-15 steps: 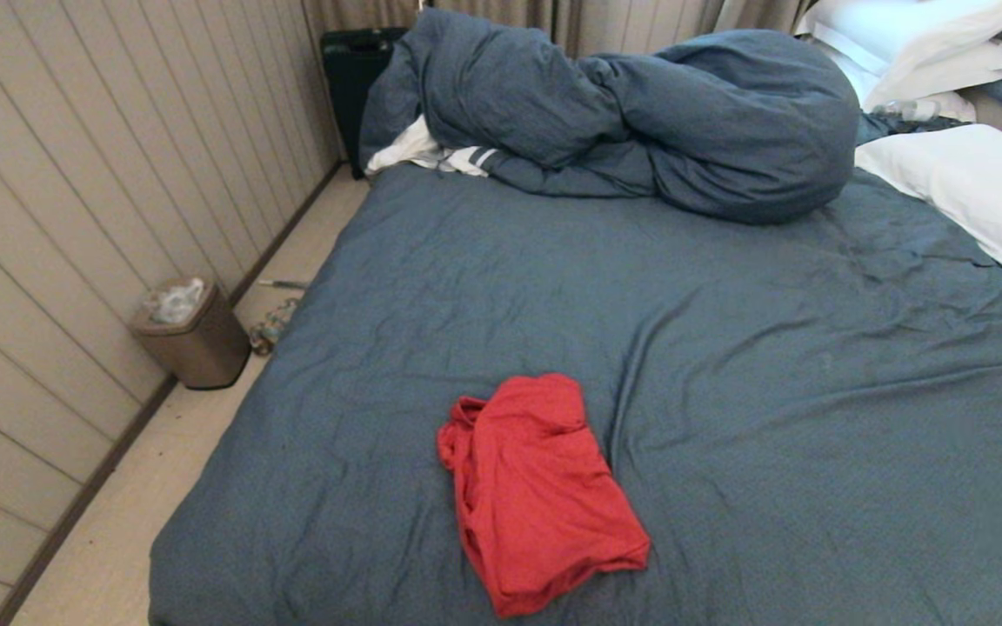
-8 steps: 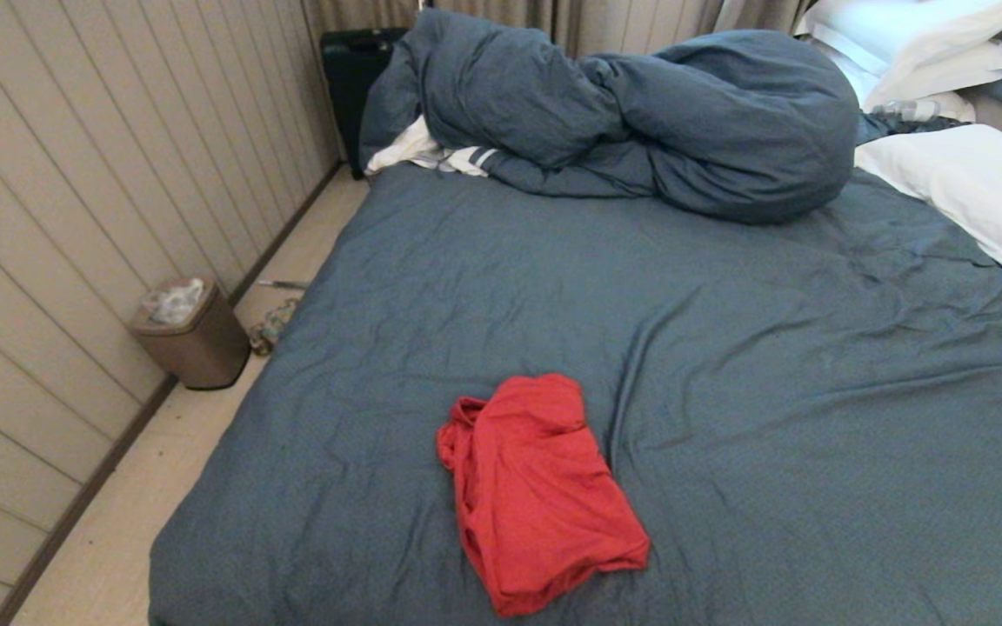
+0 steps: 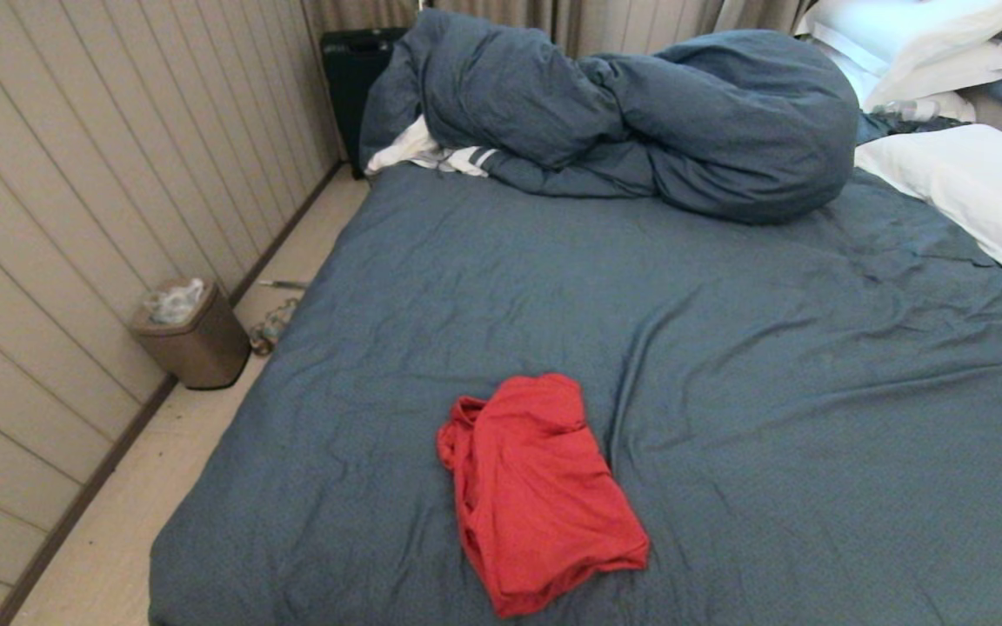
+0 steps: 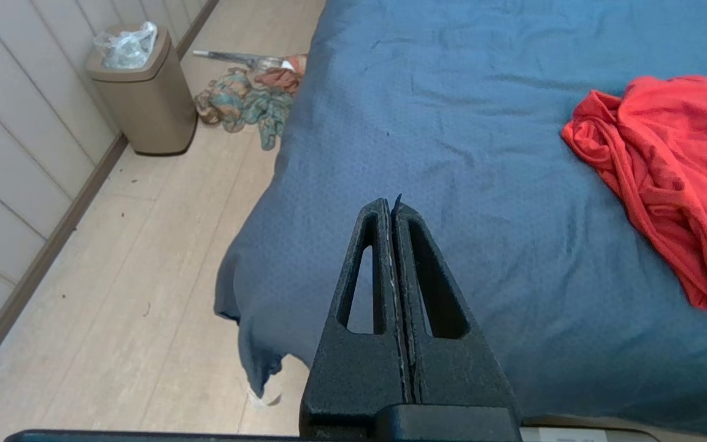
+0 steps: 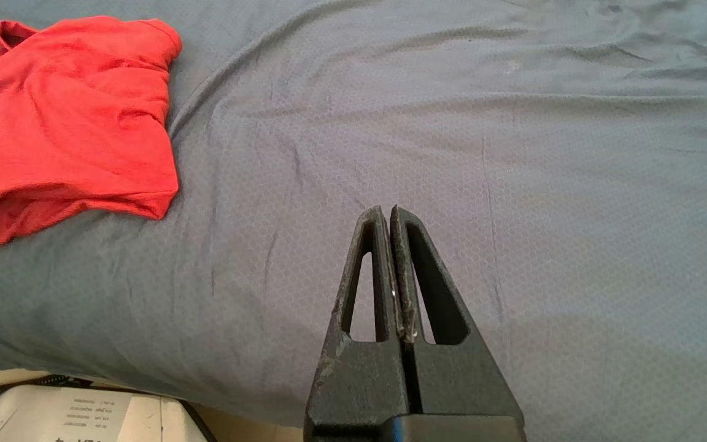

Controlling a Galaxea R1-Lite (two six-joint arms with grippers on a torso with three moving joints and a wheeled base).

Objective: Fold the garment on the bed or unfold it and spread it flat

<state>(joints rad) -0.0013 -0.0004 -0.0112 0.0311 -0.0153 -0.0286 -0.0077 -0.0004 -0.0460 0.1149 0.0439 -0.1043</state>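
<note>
The garment (image 3: 540, 496), a red T-shirt, lies folded into a roughly rectangular bundle on the bed (image 3: 727, 365), near its front edge and slightly left of the middle. Its folds hide any print. Around it the dark blue-grey sheet is wrinkled.

The left end effector (image 4: 391, 205) hangs over the front left corner of the bed, its 2 black fingers pressed together and holding nothing; the garment lies well apart from it. The right end effector (image 5: 388, 212) hangs over bare sheet near the bed's front edge, fingers also pressed together and empty, with the garment well off to its side. Neither arm shows in the head view.

At the far end of the bed a bunched duvet (image 3: 640, 113) of the same colour lies in a mound, a white striped cloth (image 3: 440, 155) poking from under its left end. White pillows (image 3: 971, 187) lie at the right. On the floor to the left stand a tan waste bin (image 3: 188, 335) against the panelled wall and a small heap of patterned fabric (image 4: 246, 104) beside it.
</note>
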